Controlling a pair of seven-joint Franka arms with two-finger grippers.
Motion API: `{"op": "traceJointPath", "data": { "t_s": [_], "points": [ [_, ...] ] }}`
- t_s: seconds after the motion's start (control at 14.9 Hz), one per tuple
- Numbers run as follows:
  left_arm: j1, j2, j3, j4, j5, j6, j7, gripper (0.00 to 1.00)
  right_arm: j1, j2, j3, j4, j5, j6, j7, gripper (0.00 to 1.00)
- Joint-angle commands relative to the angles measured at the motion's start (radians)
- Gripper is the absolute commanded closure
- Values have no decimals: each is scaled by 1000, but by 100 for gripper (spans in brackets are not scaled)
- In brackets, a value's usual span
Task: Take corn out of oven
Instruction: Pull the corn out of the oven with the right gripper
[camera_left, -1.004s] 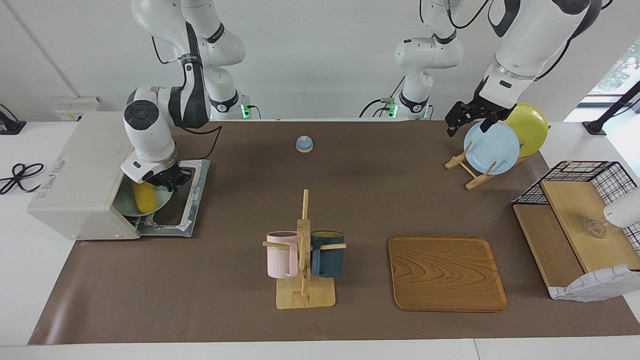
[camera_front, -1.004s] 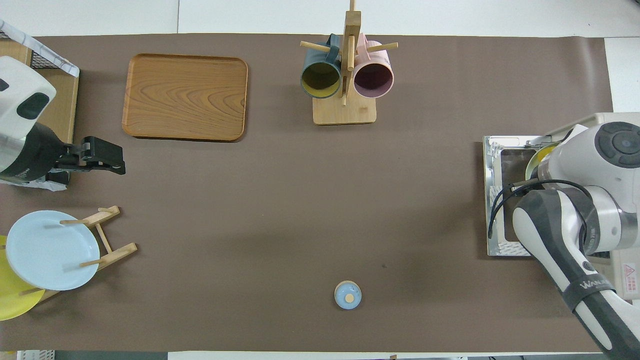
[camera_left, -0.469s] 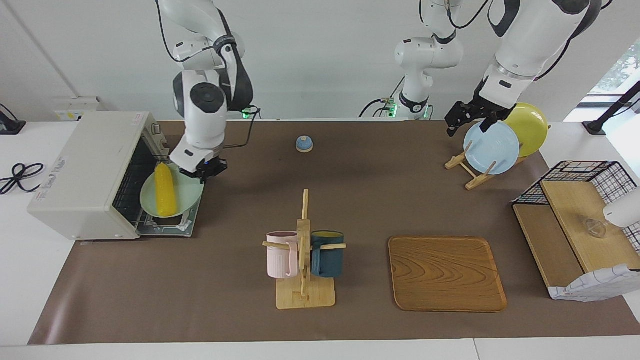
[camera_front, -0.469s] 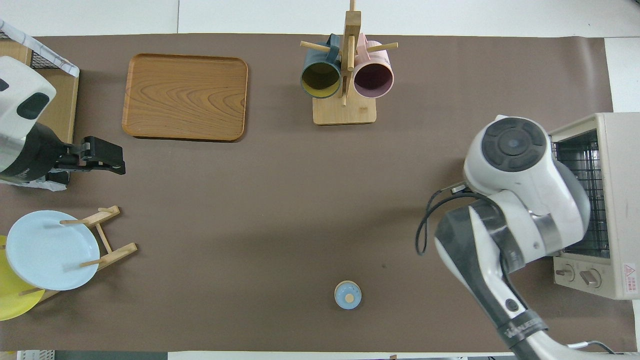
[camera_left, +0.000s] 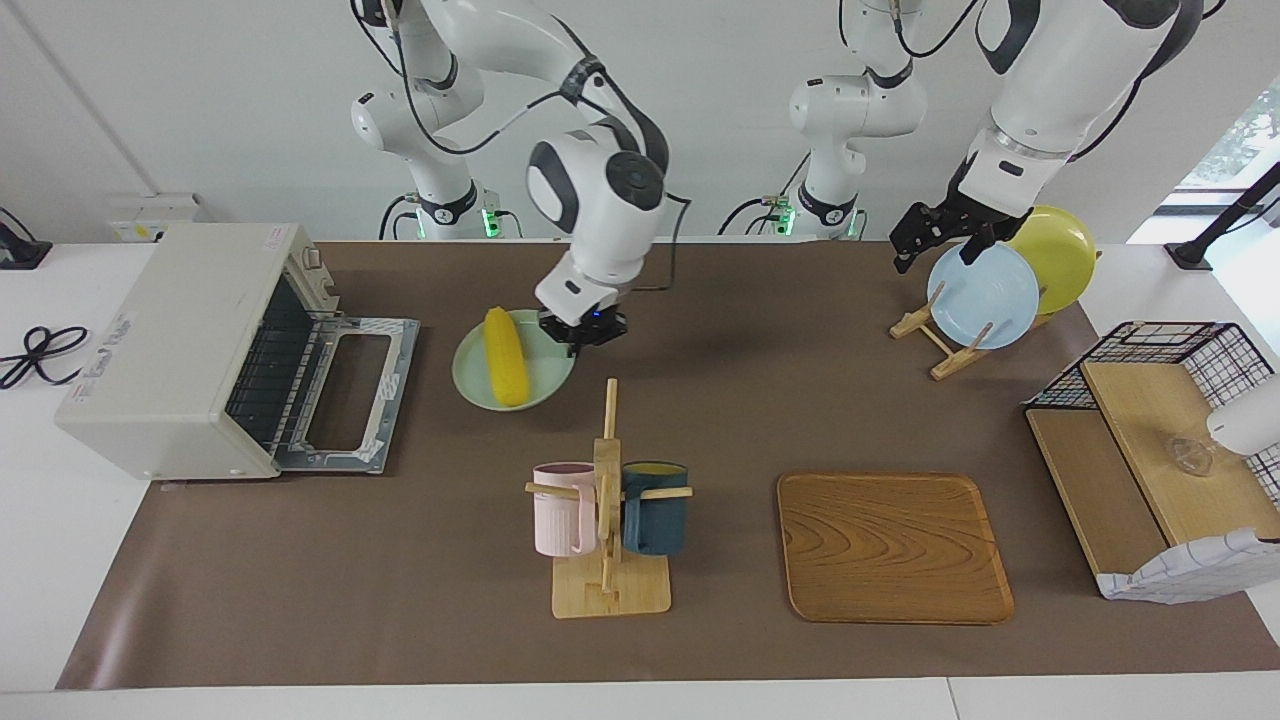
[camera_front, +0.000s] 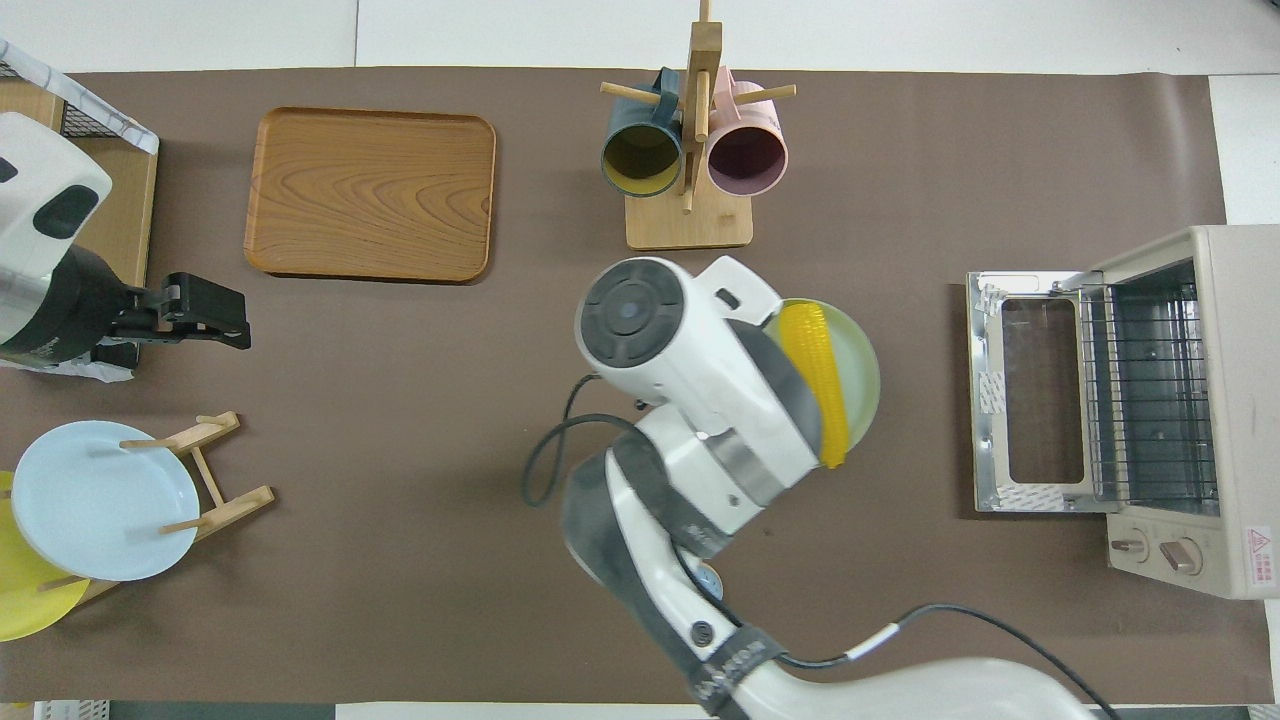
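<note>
The yellow corn (camera_left: 506, 355) (camera_front: 818, 360) lies on a pale green plate (camera_left: 548, 372) (camera_front: 862, 368), outside the off-white oven (camera_left: 170, 340) (camera_front: 1215, 400). The oven's door (camera_left: 345, 395) (camera_front: 1030, 390) lies folded down and open, and its wire rack is bare. My right gripper (camera_left: 583, 335) is shut on the plate's rim and holds it low over the brown mat, between the oven and the mug rack. In the overhead view the right wrist hides that gripper. My left gripper (camera_left: 915, 240) (camera_front: 215, 315) waits open, over the plate rack's end of the table.
A wooden mug rack (camera_left: 608, 500) with a pink and a dark blue mug stands farther from the robots than the plate. A wooden tray (camera_left: 893, 547), a plate rack with a blue plate (camera_left: 982, 295) and a yellow plate (camera_left: 1060, 255), and a wire shelf (camera_left: 1150, 440) fill the left arm's end.
My right gripper has drawn the plate with the corn out of the oven, over the open door and toward the table's middle. The left arm has not moved.
</note>
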Motion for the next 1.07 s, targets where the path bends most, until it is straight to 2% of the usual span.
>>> {"op": "traceJointPath", "data": {
  "t_s": [0.0,0.2,0.47,0.54,0.6,0.67,0.74,1.0],
  "points": [
    [7,-15,-8,0,6,-7,3,0,38,191,21,181,64,2,117,100],
    [8,-15,-8,-3,6,-4,7,0,84,234,25,171,72,97,229,100],
    [10,-21,-6,-16,6,0,4,0,66,234,26,163,79,109,233,100],
    [10,-21,-6,-17,6,0,1,0,66,232,26,169,87,111,232,94],
    [8,-21,-6,-18,6,3,1,0,51,220,26,171,99,109,230,84],
    [8,-21,-8,-17,6,5,0,0,32,206,26,172,119,112,229,67],
    [7,-21,-8,-17,6,5,0,0,29,191,26,172,129,123,223,59],
    [1,-21,-10,-18,0,25,1,0,20,139,22,177,109,109,120,56]
  ]
}}
